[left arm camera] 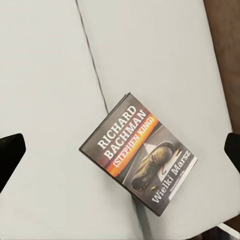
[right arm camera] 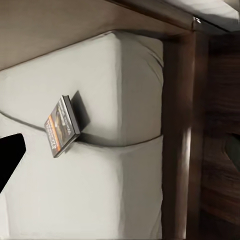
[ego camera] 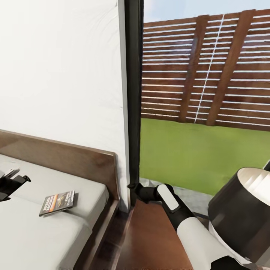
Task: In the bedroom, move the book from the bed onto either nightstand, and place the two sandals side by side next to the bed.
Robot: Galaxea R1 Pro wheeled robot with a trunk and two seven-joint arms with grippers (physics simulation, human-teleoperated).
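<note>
The book (ego camera: pixel 57 203), dark with an orange band, lies flat on the light-grey mattress of the bed (ego camera: pixel 95 161), near the headboard and the bed's right side. It is in the left wrist view too, book (left arm camera: pixel 138 160), its cover facing up. My left gripper (left arm camera: pixel 120 152) hovers above it, open, with nothing between its fingers; it also sits at the picture's edge as left gripper (ego camera: pixel 7 185). My right gripper (ego camera: pixel 139 190) reaches over the nightstand (ego camera: pixel 150 232) toward the window corner, and the right gripper (right arm camera: pixel 120 155) is open and empty. The sandals are out of view.
A white wall and a black window frame (ego camera: pixel 133 93) stand behind the nightstand, with fence and lawn outside. A dark drum-shaped shade (ego camera: pixel 240 213) sits at the right above my right arm. A narrow gap of floor (ego camera: pixel 112 243) separates bed and nightstand.
</note>
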